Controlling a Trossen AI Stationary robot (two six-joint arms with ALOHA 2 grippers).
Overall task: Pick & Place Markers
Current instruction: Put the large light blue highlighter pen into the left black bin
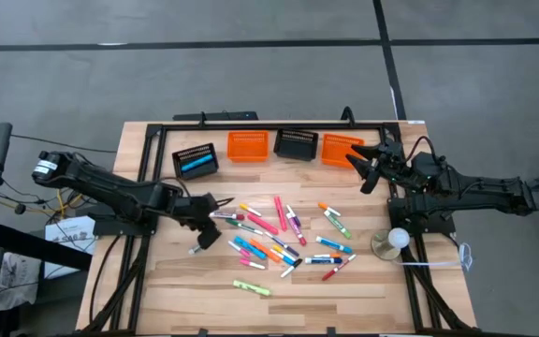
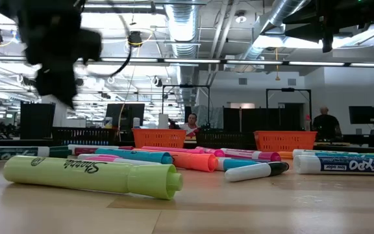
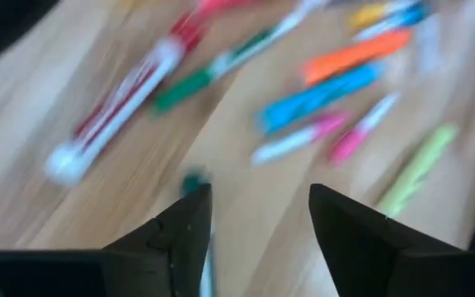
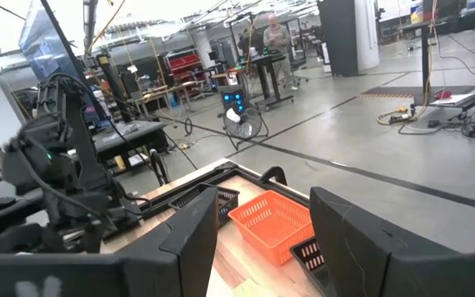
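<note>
Across the middle of the tabletop (image 1: 195, 290) the markers (image 1: 284, 239) lie loose and scattered, none sorted yet. Left gripper (image 1: 215, 223) hangs low at the pile's near edge, jaws parted with nothing between them, likely lining up a pick. Right gripper (image 1: 368, 168) waits raised by the orange basket (image 1: 342, 150), jaws apart and empty, clear of the work.

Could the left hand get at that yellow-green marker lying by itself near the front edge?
Probably yes. The left hand stands open beside the pile, and the yellow-green marker lies apart on bare wood.
</note>
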